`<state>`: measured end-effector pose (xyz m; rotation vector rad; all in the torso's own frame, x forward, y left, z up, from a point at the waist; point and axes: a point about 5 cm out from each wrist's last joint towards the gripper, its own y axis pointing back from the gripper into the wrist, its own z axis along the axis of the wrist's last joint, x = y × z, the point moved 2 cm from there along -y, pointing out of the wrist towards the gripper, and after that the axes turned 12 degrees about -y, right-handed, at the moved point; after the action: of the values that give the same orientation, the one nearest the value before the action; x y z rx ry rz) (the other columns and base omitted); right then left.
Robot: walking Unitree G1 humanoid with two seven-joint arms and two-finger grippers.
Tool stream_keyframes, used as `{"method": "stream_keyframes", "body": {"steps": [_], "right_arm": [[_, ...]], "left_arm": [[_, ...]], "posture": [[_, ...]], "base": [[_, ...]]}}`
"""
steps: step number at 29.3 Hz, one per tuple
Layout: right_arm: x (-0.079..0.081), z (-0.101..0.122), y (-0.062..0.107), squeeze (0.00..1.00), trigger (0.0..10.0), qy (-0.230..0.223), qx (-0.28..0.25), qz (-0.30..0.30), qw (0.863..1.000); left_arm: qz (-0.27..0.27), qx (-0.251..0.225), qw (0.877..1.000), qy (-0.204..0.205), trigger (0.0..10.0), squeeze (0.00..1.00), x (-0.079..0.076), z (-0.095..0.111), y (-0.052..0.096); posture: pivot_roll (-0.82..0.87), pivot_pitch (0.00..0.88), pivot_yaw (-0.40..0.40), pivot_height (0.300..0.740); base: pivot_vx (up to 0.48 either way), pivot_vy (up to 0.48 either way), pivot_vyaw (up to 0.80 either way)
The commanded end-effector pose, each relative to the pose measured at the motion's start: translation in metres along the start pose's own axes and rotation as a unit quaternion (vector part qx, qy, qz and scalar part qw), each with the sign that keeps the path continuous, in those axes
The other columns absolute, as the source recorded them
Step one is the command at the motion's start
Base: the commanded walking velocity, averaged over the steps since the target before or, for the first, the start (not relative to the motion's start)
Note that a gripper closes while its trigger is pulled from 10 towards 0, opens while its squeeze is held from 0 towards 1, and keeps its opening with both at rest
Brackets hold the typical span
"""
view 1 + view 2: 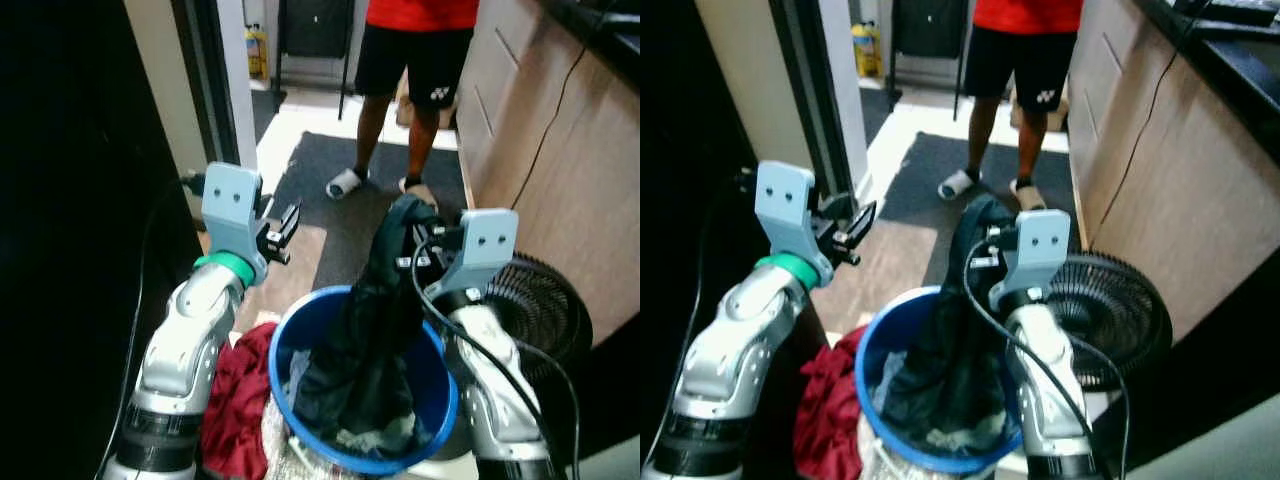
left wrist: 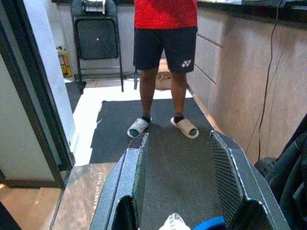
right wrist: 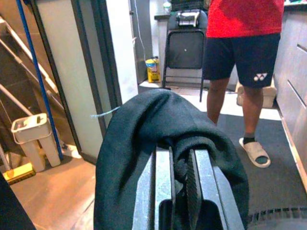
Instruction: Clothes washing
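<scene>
Garment (image 1: 375, 300): my right claw (image 3: 180, 177) is clamped on dark cloth, lifting it from the blue basket (image 1: 435, 400)
Left claw (image 2: 180, 177): fingers apart, waiting alongside

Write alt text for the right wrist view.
The right gripper is shut on a dark green garment draped over its fingers. Behind it, a person in a red shirt, dark shorts and slides stands on a dark mat.
</scene>
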<state>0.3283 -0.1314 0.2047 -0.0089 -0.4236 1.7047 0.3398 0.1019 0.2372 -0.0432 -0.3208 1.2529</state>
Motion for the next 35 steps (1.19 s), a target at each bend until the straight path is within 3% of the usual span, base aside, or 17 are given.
{"method": "stream_keyframes", "body": {"steps": [1, 16, 35], "right_arm": [[0.0, 0.0, 0.001, 0.0, 10.0, 0.0, -0.005, -0.003, 1.0], [0.0, 0.0, 0.0, 0.0, 10.0, 0.001, -0.007, -0.004, 1.0], [0.0, -0.001, 0.001, 0.0, 10.0, 0.011, -0.008, -0.011, 1.0]], "left_arm": [[-0.007, 0.005, 1.0, -0.002, 10.0, 0.0, -0.003, -0.004, -0.001], [-0.013, 0.006, 1.0, -0.001, 10.0, 0.0, -0.006, -0.005, -0.001], [-0.021, 0.01, 1.0, 0.005, 10.0, 0.0, -0.014, -0.007, -0.002]], "posture": [[0.02, 0.0, 0.032, 0.688], [0.02, 0.0, 0.03, 0.738], [0.02, 0.0, 0.035, 0.74]], "base": [[0.0, 0.0, 0.0], [0.0, 0.0, 0.0], [0.0, 0.0, 0.0]]}}
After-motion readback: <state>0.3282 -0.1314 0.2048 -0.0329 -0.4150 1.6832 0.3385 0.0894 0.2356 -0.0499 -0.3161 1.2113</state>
